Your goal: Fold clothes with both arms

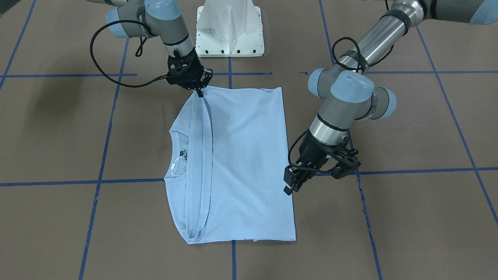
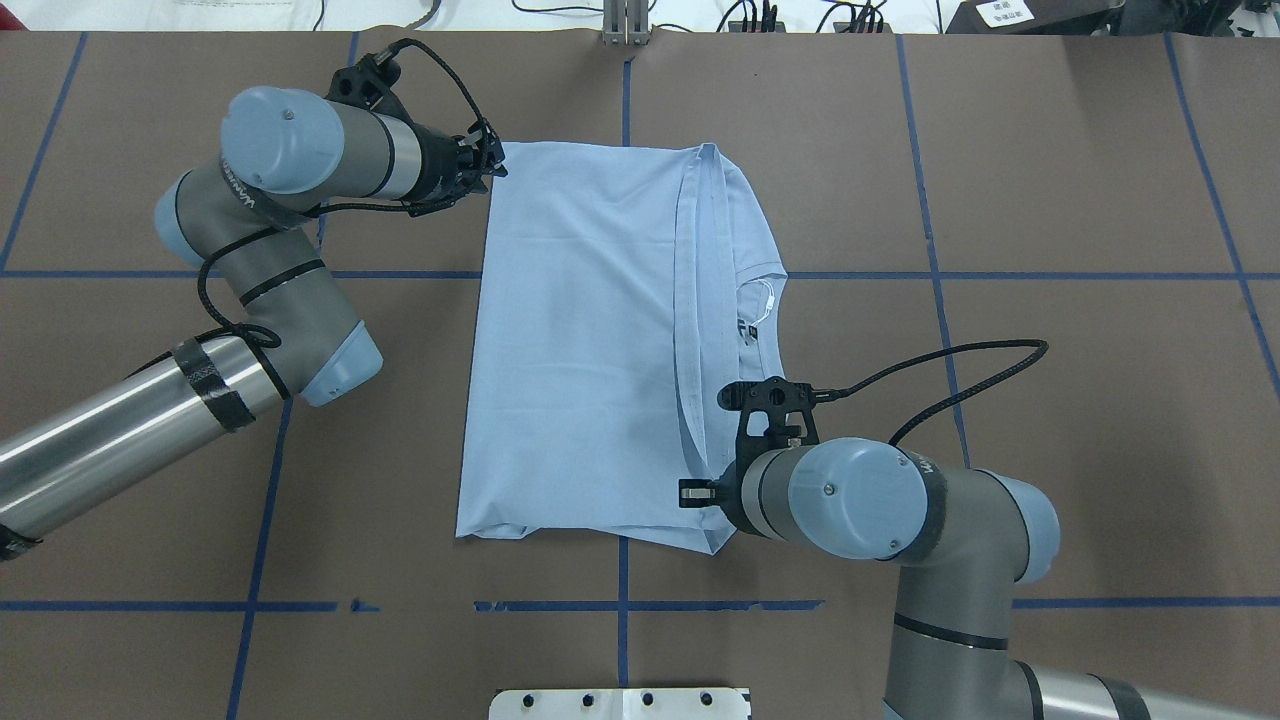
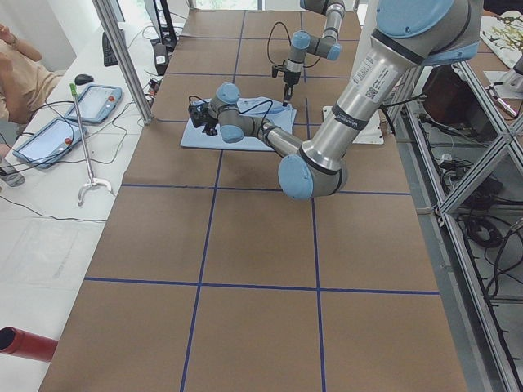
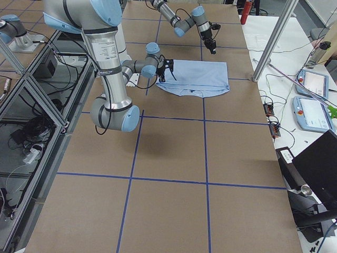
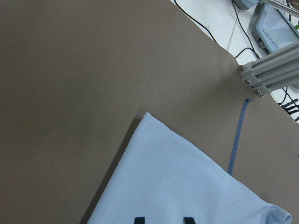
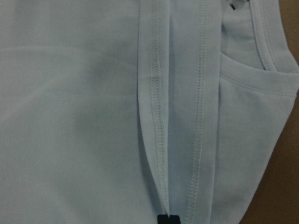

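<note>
In the front-facing view, the light blue T-shirt (image 1: 245,155) lies folded in half on the brown table (image 1: 408,217), with its hem doubled back beside the collar (image 1: 183,136). The right gripper (image 1: 200,92) pinches the hem's corner nearest the white pedestal (image 1: 230,31), likely to pull it out flat. The left gripper (image 1: 290,189) hovers by the shirt's folded edge.

Overhead, the left gripper sits at the shirt's far corner, probably lining up a matching grasp.

In the left wrist view, its fingertips (image 5: 188,219) are spread above the cloth and grip nothing.

In the right wrist view, the jaws are pressed together on the stitched hem (image 6: 159,140).

In the side views, blue tape lines (image 3: 245,286) grid the table. Teach pendants (image 3: 90,102) and an operator (image 3: 16,49) occupy a white bench (image 3: 49,245) alongside.
</note>
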